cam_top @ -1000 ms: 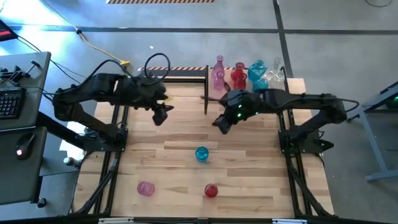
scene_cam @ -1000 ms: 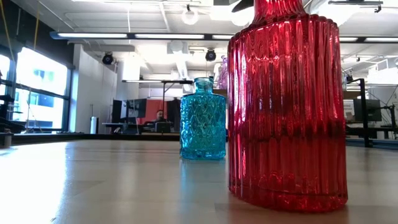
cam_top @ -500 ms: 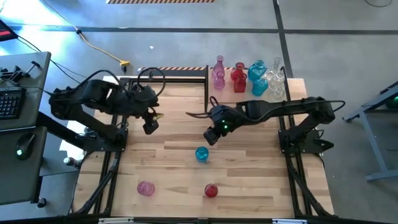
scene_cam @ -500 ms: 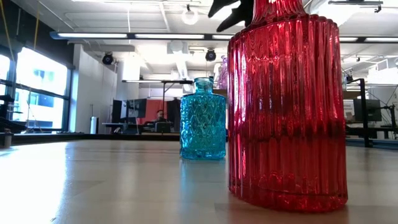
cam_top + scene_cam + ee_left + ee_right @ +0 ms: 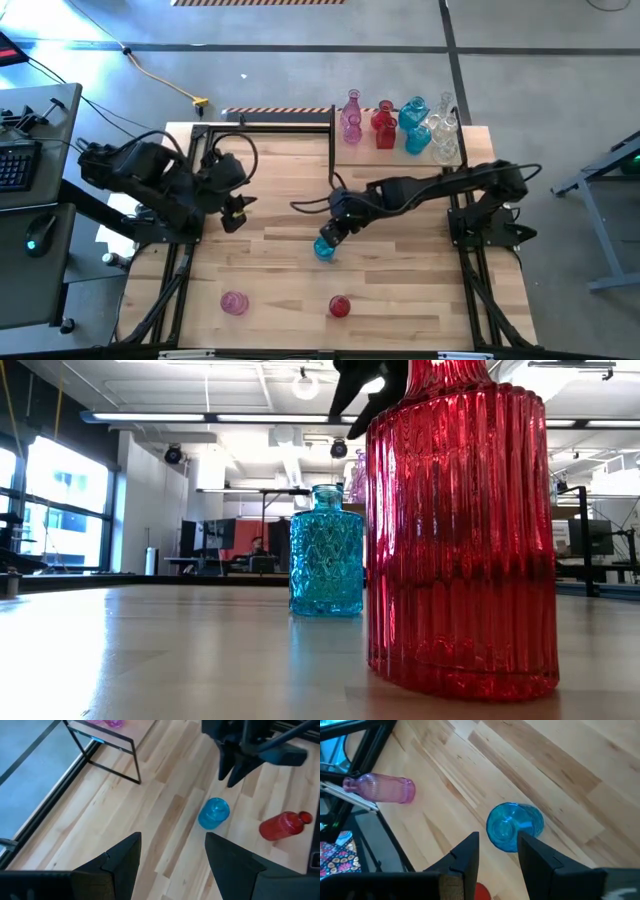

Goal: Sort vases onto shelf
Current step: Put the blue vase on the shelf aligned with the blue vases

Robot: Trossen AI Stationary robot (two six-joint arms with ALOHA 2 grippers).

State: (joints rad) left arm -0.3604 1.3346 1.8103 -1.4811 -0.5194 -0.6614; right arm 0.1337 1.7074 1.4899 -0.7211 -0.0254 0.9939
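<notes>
Vases: your blue vase [image 5: 324, 249] stands upright mid-table, mouth up, with bare planks around it. Your right gripper [image 5: 331, 232] hangs just above it, fingers [image 5: 465, 857] parted a little, holding nothing. A pink vase [image 5: 234, 302] and a red vase [image 5: 340, 306] sit near the front edge; both stand upright on the table [image 5: 400, 285]. Several more vases [image 5: 400, 126] stand upright at the far right edge beside the shelf [image 5: 268, 119]. Your left gripper [image 5: 236, 214] waits at the left, half open, empty.
</notes>
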